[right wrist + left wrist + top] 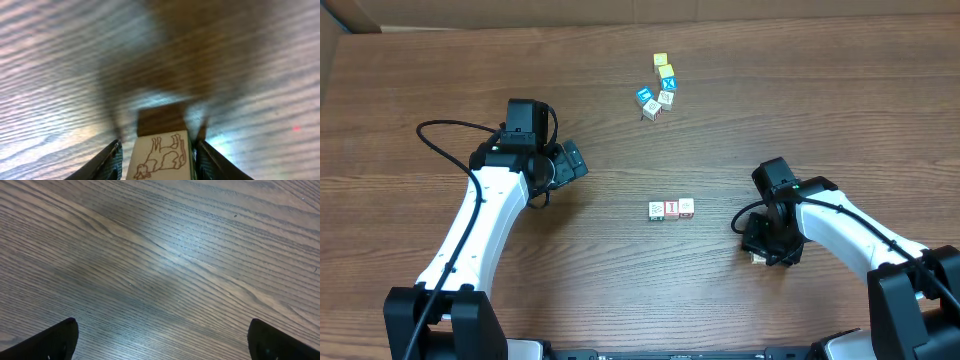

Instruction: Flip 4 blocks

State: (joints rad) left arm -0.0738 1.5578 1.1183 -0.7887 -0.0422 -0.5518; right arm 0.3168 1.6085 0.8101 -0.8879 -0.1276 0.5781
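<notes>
- The right pincer is down at the brown wood-grain table, on its right side.
- Between the two dark fingers stands a small pale wooden block. The face turned toward the wrist camera bears a four-legged animal drawn in red outline.
- The fingers sit narrow around this block, close on both sides. Whether they actually press it I cannot tell.
- From overhead the block is almost wholly hidden under the right pincer, with only a pale sliver showing at its lower edge.
- A row of three small wooden cubes lies at mid-table, touching side by side: a pale left cube, a middle cube with a red upright stroke, and a right cube with a pale top.
- The row lies left of the right pincer and apart from it.
- The left pincer stands wide with nothing between its black fingertips, over bare table, well left of the row.
- A loose cluster lies near the far edge: yellow-faced cubes, blue-faced cubes and a pale cube.
</notes>
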